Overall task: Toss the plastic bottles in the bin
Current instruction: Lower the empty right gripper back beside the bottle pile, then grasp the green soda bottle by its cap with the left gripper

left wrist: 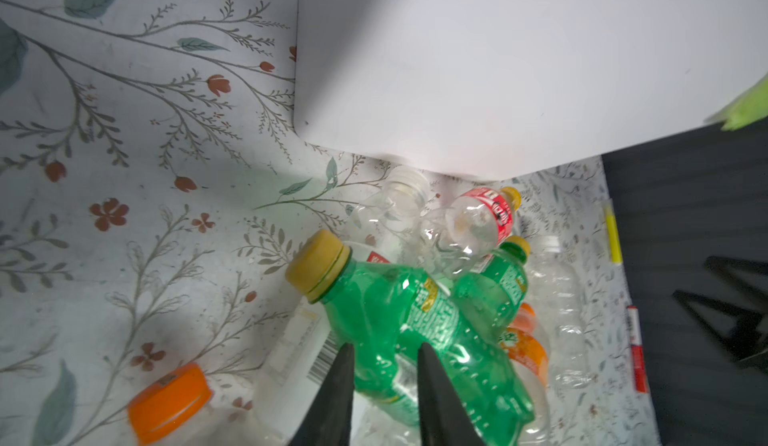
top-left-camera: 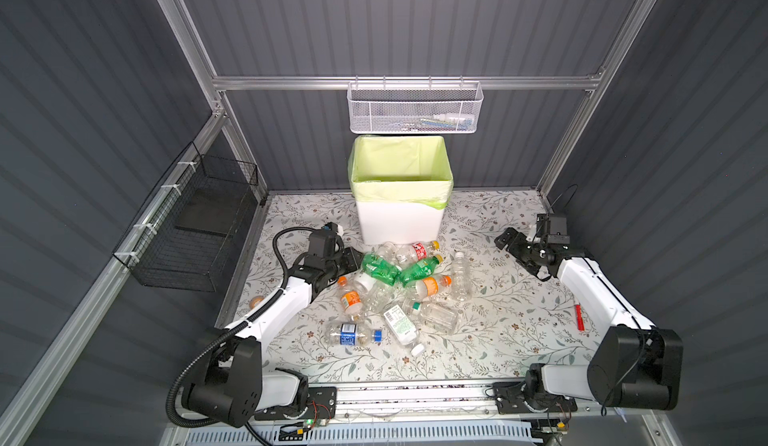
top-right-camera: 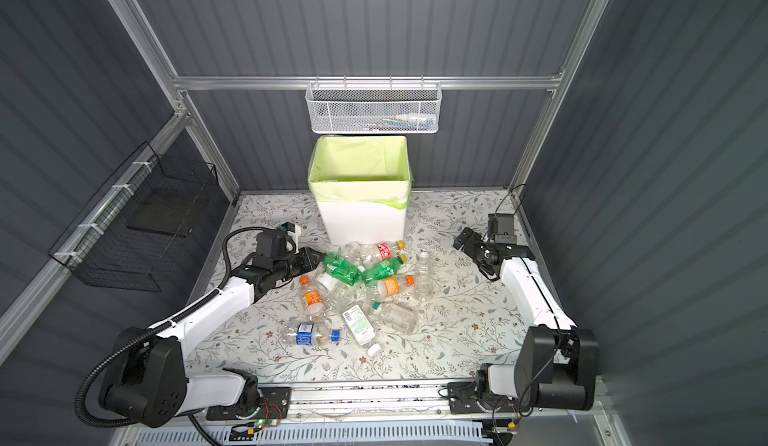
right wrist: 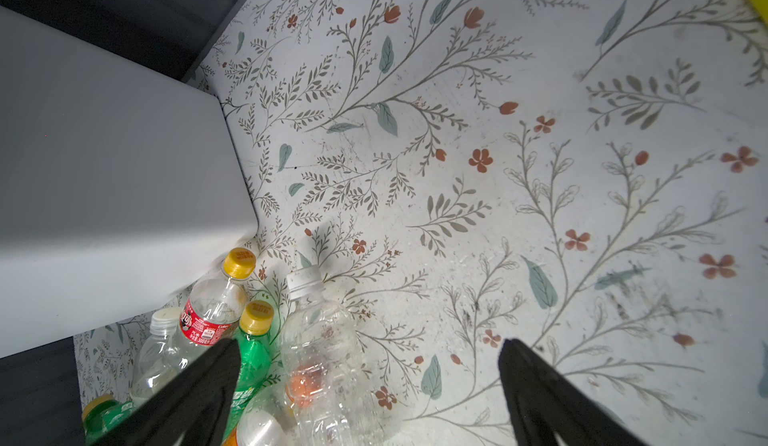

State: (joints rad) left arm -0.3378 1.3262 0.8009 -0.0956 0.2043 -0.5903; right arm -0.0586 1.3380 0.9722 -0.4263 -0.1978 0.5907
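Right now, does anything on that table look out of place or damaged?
A red marker lies alone by the table's right edge, not a bottle. The green bottle under the left gripper looks crumpled.

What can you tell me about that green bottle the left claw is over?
The green bottle is thin, see-through green plastic, crumpled, with a yellow cap and a green-and-white label, and looks empty. It lies on its side atop the heap of bottles in front of the bin, and the left claw is over its body.
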